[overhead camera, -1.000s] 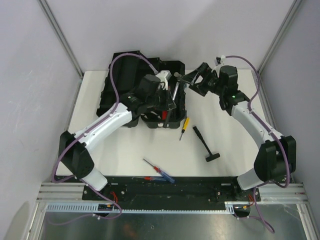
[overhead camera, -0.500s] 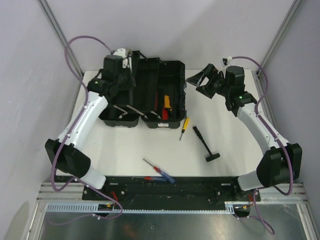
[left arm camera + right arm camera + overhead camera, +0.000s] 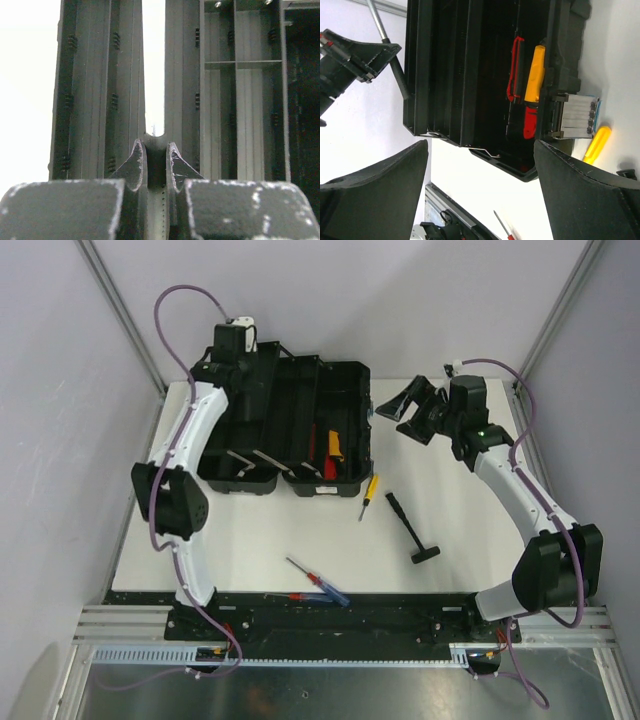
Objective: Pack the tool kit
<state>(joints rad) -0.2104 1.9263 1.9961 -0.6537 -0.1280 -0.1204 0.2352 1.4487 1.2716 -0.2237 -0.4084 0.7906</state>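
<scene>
Left gripper (image 3: 156, 159) is clamped on the black handle of a long silver tool over the black toolbox (image 3: 345, 375), which sits just left of the right gripper (image 3: 402, 406), itself spread wide; such a narrow pinch could slip, letting the tool drop.

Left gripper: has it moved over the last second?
Yes. The left gripper swung from the right half of the toolbox to its far-left lid corner.
</scene>
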